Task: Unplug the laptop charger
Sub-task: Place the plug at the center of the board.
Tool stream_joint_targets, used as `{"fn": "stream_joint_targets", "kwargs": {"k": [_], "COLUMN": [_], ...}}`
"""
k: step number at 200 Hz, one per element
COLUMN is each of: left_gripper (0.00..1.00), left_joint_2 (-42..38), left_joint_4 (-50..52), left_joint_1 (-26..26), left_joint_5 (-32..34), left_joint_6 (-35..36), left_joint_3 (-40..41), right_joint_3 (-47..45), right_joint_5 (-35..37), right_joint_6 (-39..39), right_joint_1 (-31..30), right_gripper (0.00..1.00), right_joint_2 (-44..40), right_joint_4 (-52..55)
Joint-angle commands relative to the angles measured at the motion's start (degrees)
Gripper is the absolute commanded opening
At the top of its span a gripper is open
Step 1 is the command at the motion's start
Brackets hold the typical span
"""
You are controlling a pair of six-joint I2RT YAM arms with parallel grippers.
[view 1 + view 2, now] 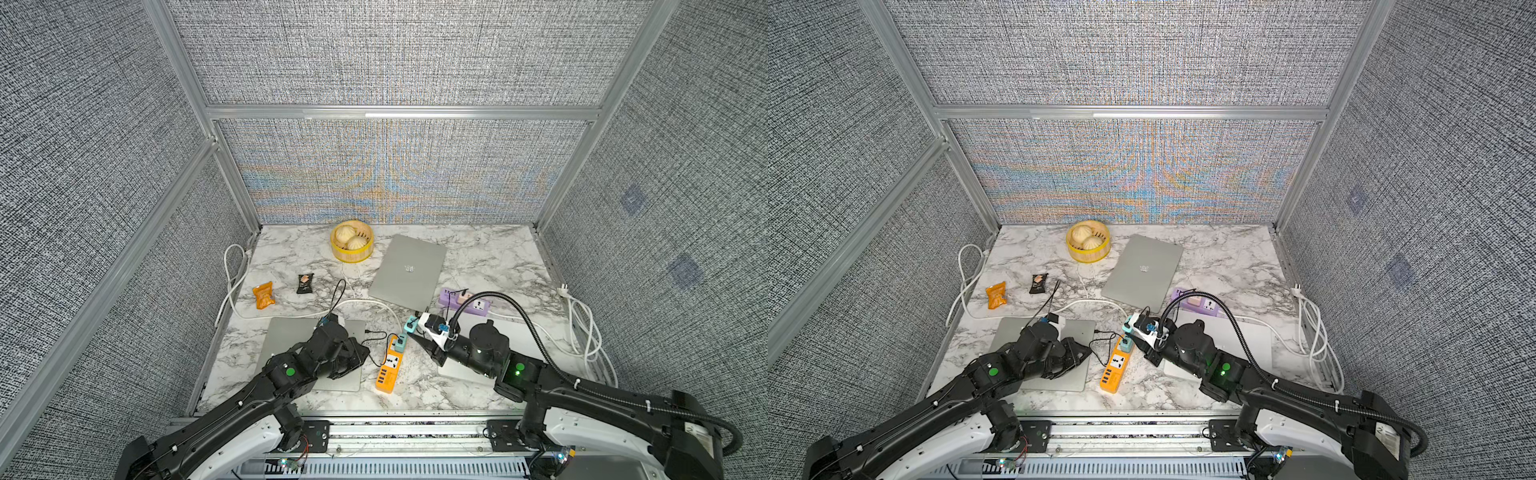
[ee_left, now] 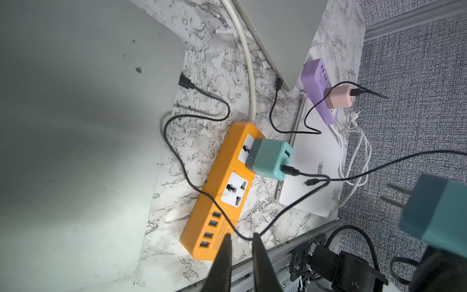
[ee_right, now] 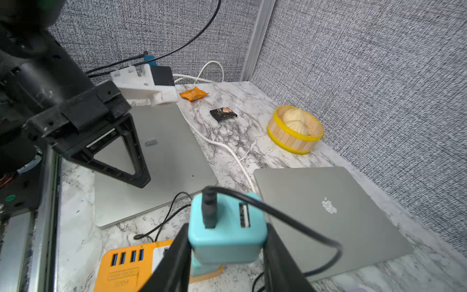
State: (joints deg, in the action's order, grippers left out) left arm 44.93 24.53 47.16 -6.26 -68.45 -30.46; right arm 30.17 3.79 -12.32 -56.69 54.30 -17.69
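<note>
My right gripper is shut on a teal charger block, held in the air above the orange power strip. Its two bare prongs are out of any socket, and a black cable is still plugged into its face. A second teal charger sits plugged into the strip, its black cable running to the left silver laptop. My left gripper hovers over that laptop's near corner, jaws a narrow gap apart, gripping nothing; that cable crosses behind the tips.
A closed silver laptop lies at the back and a white one under my right arm. A purple strip carries a pink charger. A bun steamer, two snack packets and white cords lie around.
</note>
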Motion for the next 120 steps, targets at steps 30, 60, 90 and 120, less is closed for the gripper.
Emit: {"fn": "stream_joint_targets", "kwargs": {"k": [30,60,90,120], "left_gripper": [0.17,0.18,0.2,0.21], "left_joint_2": [7.45,13.59,19.62,26.41], "left_joint_4": [2.11,1.77,0.44,-1.96], "left_joint_1": [-3.07,-4.45,-5.71,-6.48], "left_joint_5": [-5.16,-7.6,-10.25,-13.74], "left_joint_6": [7.66,10.81,12.8,14.39], "left_joint_3": [-9.24,-15.76,-21.22,-26.68], "right_joint_3": [10.89,17.5,23.27,26.25], "right_joint_5": [-4.46,-7.99,-10.86,-12.49], "right_joint_6": [-1.79,-3.58,-5.29,-5.63], "right_joint_1": [9.9,17.9,25.22,32.56], "right_gripper": [0.11,0.11,0.11,0.11], "right_joint_2": [1.45,4.49,8.84,12.51], "right_joint_4": [9.27,13.59,16.54,19.32]}}
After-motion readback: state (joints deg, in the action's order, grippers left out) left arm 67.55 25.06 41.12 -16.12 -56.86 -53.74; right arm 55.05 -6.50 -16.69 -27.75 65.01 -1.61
